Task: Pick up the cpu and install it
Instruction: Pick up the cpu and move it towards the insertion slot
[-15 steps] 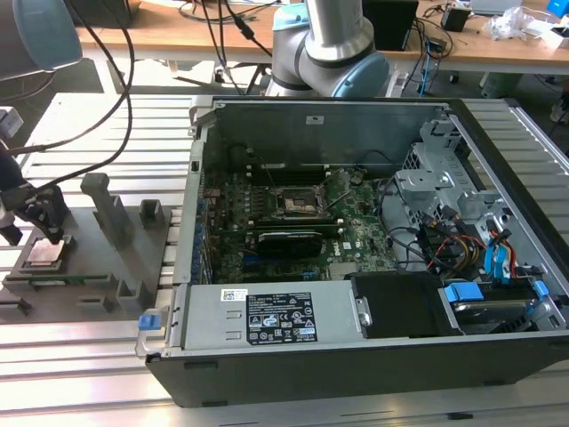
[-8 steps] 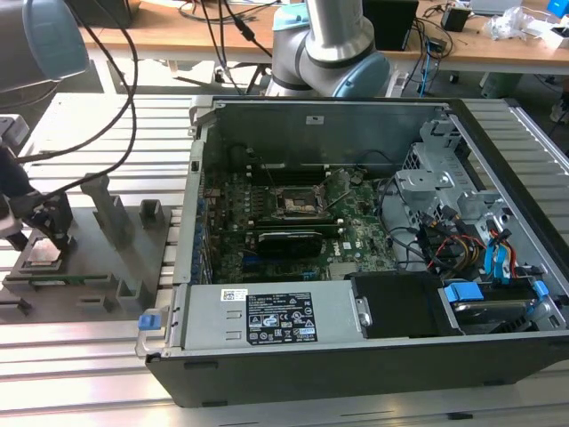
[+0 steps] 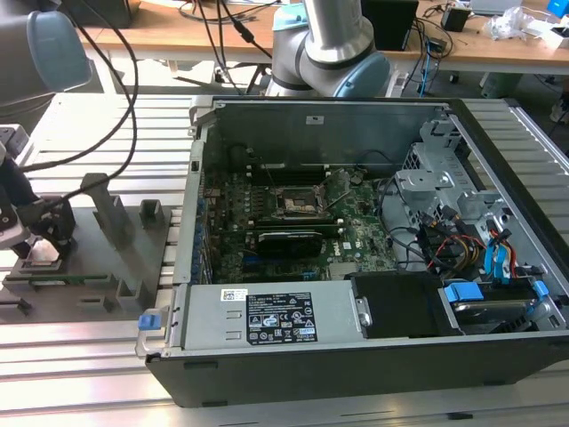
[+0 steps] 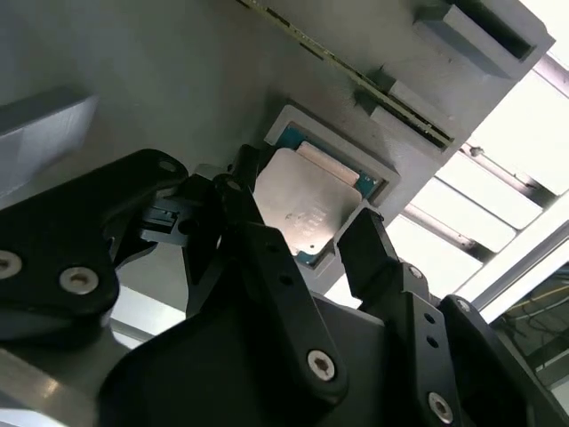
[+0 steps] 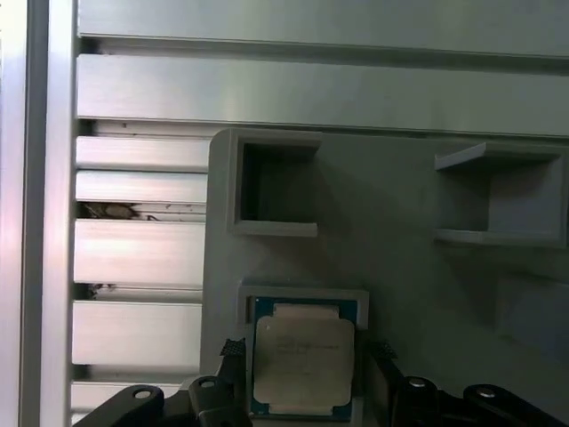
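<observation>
The cpu is a small square chip with a shiny metal top, lying flat in a square pocket of the grey fixture tray. In the exterior view it is a pale patch at the far left, under the arm's wrist. My gripper is lowered over it, and its black fingers stand on two opposite sides of the chip, close to its edges. In the first wrist view a thin gap shows on each side of the gripper, which is open. The black socket on the motherboard lies inside the case, uncovered.
The open computer case lies on its side across the middle and the exterior view's right, with cables and drive cages inside. The grey fixture tray has upright pegs just beside the gripper. Ribbed aluminium table surrounds both.
</observation>
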Robot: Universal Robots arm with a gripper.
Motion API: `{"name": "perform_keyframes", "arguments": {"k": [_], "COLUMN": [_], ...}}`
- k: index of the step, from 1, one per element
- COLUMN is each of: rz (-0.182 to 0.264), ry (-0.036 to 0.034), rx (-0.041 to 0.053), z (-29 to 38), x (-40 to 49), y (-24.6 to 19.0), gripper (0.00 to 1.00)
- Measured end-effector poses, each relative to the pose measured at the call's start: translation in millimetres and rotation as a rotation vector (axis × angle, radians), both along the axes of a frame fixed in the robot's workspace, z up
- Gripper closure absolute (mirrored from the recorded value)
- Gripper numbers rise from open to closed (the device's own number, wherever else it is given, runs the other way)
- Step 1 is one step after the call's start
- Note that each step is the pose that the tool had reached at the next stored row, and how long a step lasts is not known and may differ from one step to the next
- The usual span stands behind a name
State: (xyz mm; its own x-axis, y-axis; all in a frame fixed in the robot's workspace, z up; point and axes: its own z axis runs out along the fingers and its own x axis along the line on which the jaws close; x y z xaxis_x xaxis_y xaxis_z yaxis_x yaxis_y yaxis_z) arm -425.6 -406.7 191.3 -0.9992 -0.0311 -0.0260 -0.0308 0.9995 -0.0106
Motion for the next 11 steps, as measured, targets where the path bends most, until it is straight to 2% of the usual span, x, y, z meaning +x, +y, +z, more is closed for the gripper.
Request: {"name": "perform_keyframes", "arguments": {"k": [7,11], "rz": [-0.003,-0.003], "ry": [0.0003,0.0002], "rx": [-0.0002,-0.0002], "z": [-6.2,-6.6], "x": [0.0,0.0], "y": [-0.2,-0.2], "gripper": [0.37,0.37]}}
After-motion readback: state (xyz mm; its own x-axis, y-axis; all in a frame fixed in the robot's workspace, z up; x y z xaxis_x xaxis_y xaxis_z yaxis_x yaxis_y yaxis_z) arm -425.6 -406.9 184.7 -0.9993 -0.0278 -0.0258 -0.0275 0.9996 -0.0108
